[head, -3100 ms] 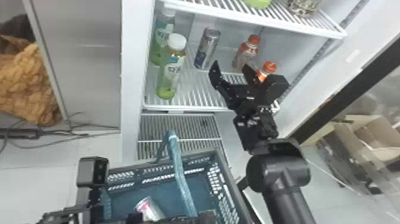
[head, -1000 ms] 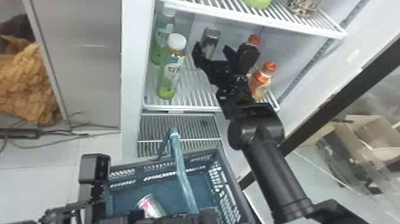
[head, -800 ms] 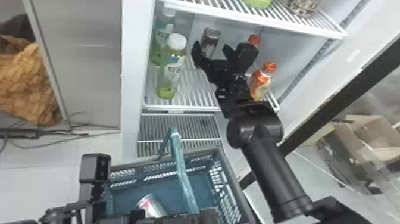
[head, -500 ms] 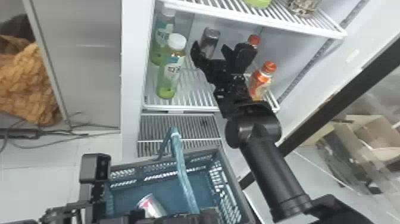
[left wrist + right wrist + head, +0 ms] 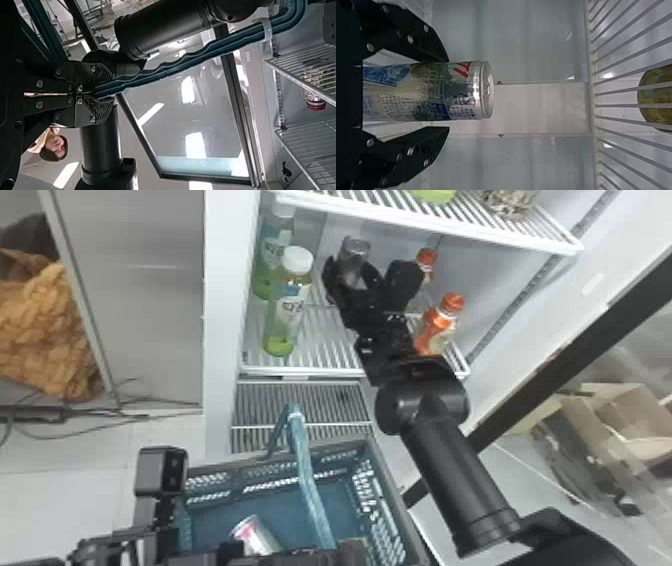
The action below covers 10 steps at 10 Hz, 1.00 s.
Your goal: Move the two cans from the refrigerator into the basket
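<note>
Right gripper (image 5: 369, 265) moved around can (image 5: 355, 247); right wrist view shows its side and top rim.

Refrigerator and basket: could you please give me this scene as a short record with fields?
basket: holds one can
left gripper: shut on the basket handle
right gripper: open around the second can, gap beside one finger
second can: upright, inside the refrigerator
shelf bottles: two green, two orange-capped
</note>
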### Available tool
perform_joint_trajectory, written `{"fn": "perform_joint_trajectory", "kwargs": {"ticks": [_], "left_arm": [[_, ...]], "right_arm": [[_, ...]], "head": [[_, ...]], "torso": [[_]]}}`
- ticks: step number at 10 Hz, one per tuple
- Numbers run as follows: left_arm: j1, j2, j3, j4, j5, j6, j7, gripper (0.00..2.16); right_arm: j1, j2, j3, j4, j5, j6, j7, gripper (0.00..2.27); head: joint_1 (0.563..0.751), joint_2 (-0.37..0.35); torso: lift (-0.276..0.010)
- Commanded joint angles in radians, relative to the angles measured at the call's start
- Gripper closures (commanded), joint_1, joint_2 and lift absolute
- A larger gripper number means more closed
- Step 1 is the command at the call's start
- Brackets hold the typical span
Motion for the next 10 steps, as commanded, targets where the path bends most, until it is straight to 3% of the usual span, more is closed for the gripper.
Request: {"fn": "perform_joint_trajectory", "kwargs": {"ticks": [1, 7, 10], "left_arm": [[-0.002, 0.001, -0.001, 0.003, 0.002, 0.000, 0.000, 1.16], [0.005, 0.001, 0.003, 0.003, 0.004, -0.002, -0.001, 1.16], [0.008, -0.002, 0.009, 0.003, 0.004, -0.002, -0.001, 1.16]], "right_arm": [[-0.003, 0.000, 0.007, 0.002, -0.007, 0.004, 0.000, 0.97], [0.031, -0.009, 0.001, -0.072, -0.020, 0.033, 0.003, 0.97], [0.100, -0.011, -0.055, -0.185, -0.003, 0.078, 0.031, 0.97]], "head": [[0.695, -0.350], [0.695, -0.350], [0.695, -0.350]], "torso": [[-0.276], [-0.276], [-0.276]]}}
